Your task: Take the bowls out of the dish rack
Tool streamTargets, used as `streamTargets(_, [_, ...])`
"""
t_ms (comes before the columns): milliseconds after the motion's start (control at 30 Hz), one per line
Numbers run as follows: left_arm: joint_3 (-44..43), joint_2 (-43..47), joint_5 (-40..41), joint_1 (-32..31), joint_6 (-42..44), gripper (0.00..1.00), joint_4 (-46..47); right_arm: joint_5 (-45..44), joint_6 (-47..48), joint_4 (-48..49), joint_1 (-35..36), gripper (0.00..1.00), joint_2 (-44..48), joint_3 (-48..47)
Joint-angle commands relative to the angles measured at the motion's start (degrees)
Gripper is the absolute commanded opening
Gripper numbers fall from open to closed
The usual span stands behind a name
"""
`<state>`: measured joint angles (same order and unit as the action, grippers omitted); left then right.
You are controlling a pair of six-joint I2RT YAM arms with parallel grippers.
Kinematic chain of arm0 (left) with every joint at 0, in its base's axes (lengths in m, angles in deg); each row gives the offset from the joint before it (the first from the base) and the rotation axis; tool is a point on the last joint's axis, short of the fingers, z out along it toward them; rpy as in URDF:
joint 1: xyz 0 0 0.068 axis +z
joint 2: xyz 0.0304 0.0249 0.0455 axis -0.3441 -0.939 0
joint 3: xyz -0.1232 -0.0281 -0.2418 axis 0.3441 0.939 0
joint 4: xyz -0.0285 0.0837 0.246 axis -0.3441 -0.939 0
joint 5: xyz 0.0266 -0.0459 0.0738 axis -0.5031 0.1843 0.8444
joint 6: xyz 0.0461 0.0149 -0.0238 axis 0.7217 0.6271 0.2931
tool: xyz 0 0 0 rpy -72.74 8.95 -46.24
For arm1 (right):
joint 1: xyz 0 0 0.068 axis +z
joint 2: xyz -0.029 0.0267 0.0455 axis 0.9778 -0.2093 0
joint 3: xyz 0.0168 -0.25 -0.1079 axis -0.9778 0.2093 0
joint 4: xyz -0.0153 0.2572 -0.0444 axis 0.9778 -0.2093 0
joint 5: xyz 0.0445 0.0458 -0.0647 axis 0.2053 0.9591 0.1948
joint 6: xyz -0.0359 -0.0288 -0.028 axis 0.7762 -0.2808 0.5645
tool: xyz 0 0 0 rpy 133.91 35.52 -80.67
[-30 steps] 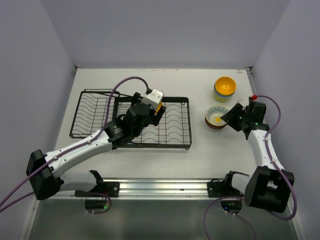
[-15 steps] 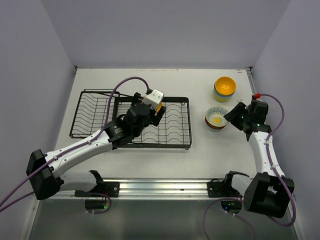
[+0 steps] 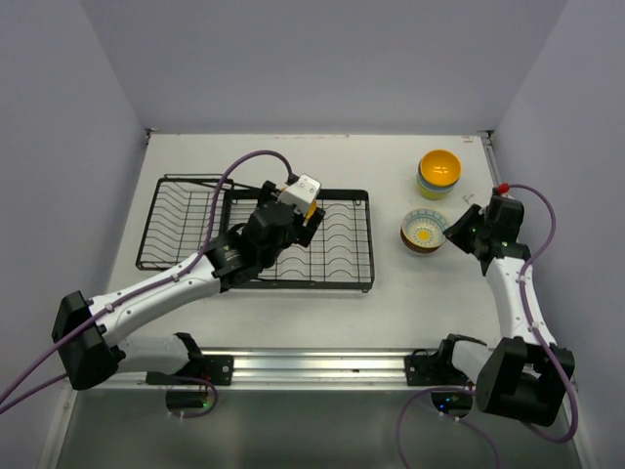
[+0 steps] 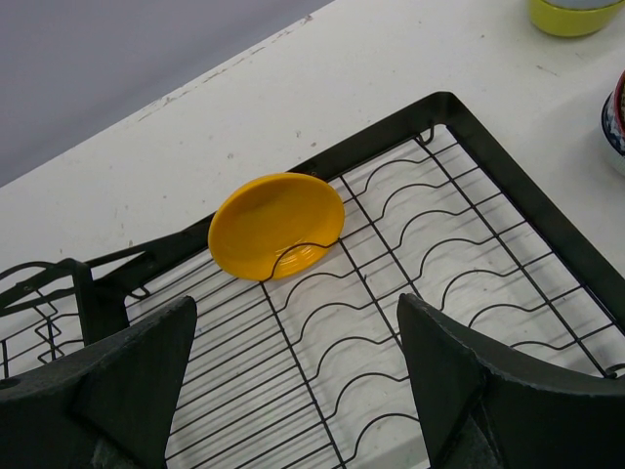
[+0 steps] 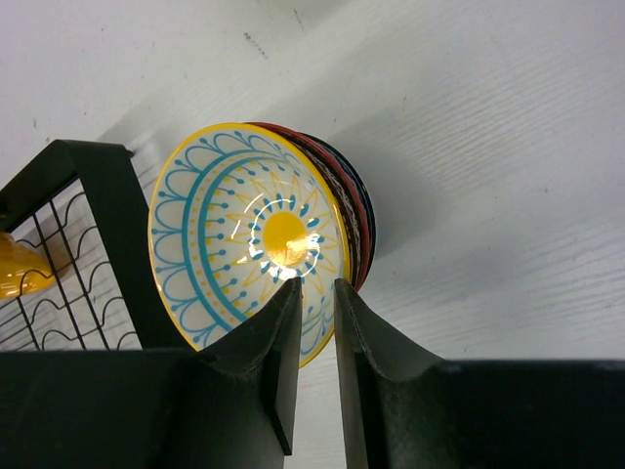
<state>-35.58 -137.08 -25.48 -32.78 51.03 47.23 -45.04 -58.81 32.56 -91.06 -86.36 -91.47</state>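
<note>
L claw (image 4: 293,391) spread over rack (image 4: 508,186), orange bowl (image 4: 275,224) at edge | R claw (image 5: 314,293) nearly closed, empty, beside patterned bowl (image 5: 249,239)

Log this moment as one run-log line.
left gripper: open above dish rack | orange-yellow bowl: in rack | right gripper: jaws nearly closed, empty, beside patterned bowl stack

No text, label, brand or number can be read anywhere. The top bowl (image 5: 249,239) carries only painted patterns (no lettering).

A white worktop (image 3: 293,156) is boxed in by plain pale lavender walls (image 3: 312,59) behind and at both sides. A metal rail (image 3: 322,363) lines the worktop's near edge.
</note>
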Motion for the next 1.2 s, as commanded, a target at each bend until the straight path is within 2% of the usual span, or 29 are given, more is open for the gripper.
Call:
streamTargets(0, [0.4, -0.3, 0.2, -0.3, 1.0, 0.87, 3.0, -0.2, 0.8, 0.8, 0.1, 0.23, -0.2, -0.4])
streamTargets(567, [0.5, -1.4, 0.0, -0.4, 1.4, 0.88, 3.1, 0.5, 1.1, 1.0, 0.0, 0.21, -1.0, -0.2])
streamTargets(667, [0.9, -1.9, 0.0, -0.4, 1.3, 0.88, 3.5, 1.9, 0.6, 1.6, 0.0, 0.26, 0.3, -0.8])
streamTargets(867, [4.1, -1.7, 4.9, -0.4, 9.5, 0.9, 8.4, 5.0, -0.3, 3.8, 0.0, 0.39, 4.7, -1.6])
streamTargets(1000, [7.0, -1.2, 7.4, 0.0, 14.2, 0.91, 14.0, 4.3, 0.3, 4.7, 0.0, 0.4, 6.0, -0.5])
streamTargets(1167, [5.7, -4.3, 3.1, 4.0, 13.0, 0.89, 13.7, 5.2, -0.6, 7.8, 0.0, 0.36, 7.7, 2.6])
